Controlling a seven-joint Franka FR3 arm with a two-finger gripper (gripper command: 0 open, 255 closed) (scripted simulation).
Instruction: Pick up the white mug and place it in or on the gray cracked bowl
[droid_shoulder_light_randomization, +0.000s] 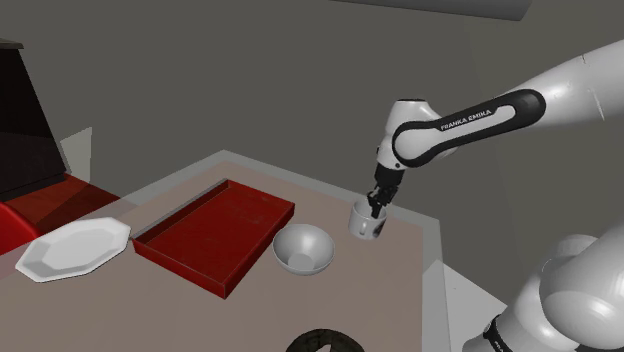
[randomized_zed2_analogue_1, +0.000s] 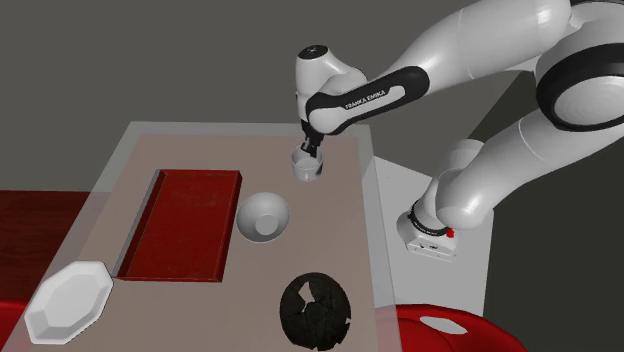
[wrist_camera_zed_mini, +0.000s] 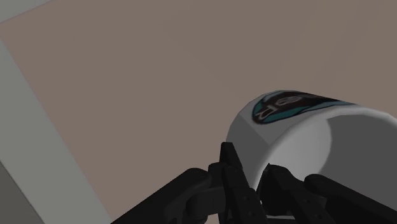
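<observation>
You have the white mug upright, near the pale bowl. The fingers pinch its wall at the rim, one inside and one outside. The dark cracked bowl lies well apart from the pale bowl, and the red tray lies just beside it.

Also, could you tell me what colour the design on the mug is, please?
Black and teal, printed on a white mug; the wrist view shows it best.
</observation>
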